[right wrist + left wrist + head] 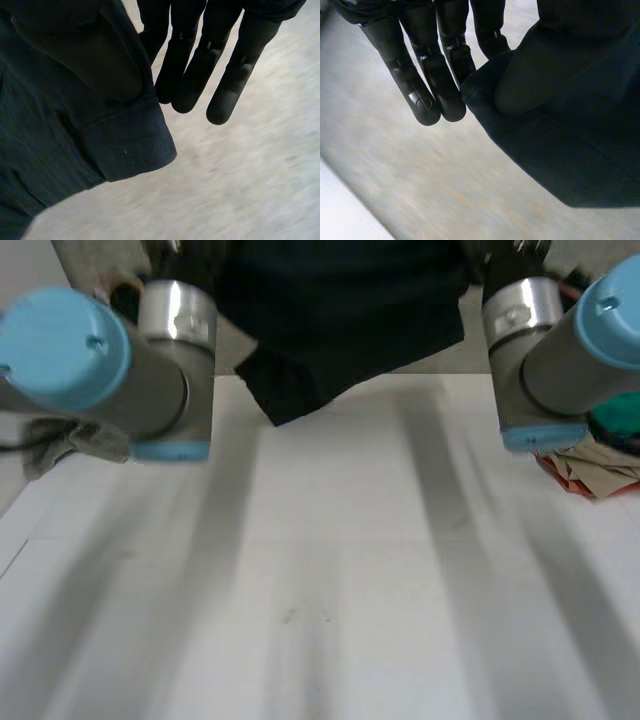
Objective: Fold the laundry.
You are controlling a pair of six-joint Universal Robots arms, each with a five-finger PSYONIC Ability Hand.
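A dark, almost black garment (pixel 340 320) hangs in the air above the far side of the white table (pixel 330 590), stretched between my two raised arms, with a lower corner drooping near the table's far edge. In the left wrist view my left hand (pixel 425 75) has straight fingers, and the garment's edge (pixel 570 125) lies under the thumb and is pinched against them. My right hand (pixel 200 75) grips the same way, its thumb over a hemmed corner of the garment (pixel 125 145). Both grips sit on the garment's upper edge.
A crumpled grey cloth (pixel 60 445) lies at the table's left edge under my left arm (pixel 100 360). A pile of orange, beige and green laundry (pixel 600 460) sits at the right edge beneath my right arm (pixel 560 350).
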